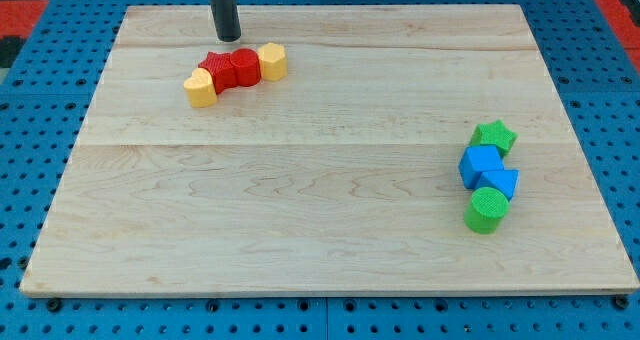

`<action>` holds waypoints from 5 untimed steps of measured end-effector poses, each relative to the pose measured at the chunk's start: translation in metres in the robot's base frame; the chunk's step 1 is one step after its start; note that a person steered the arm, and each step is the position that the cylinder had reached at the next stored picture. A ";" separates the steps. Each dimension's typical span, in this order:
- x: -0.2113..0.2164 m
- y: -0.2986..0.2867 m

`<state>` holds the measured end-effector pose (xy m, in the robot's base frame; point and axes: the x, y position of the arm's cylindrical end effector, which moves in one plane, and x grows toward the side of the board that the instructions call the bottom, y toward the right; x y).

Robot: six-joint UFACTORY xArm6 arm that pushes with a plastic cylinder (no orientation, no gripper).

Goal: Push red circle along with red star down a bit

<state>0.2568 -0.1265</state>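
Note:
The red circle (245,66) and the red star (217,69) sit side by side near the view's top left, touching each other. A yellow block (273,61) touches the circle on its right. Another yellow block (201,88) touches the star at its lower left. The four form one slanted row. My tip (229,36) stands just above the two red blocks, a short gap from them, about between the star and the circle.
At the view's right a green star (494,136), a blue cube (481,166), a second blue block (501,183) and a green cylinder (487,210) stand in a tight cluster. The wooden board (300,230) lies on blue pegboard.

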 end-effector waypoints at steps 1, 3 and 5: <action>0.013 0.015; 0.029 0.018; 0.101 0.021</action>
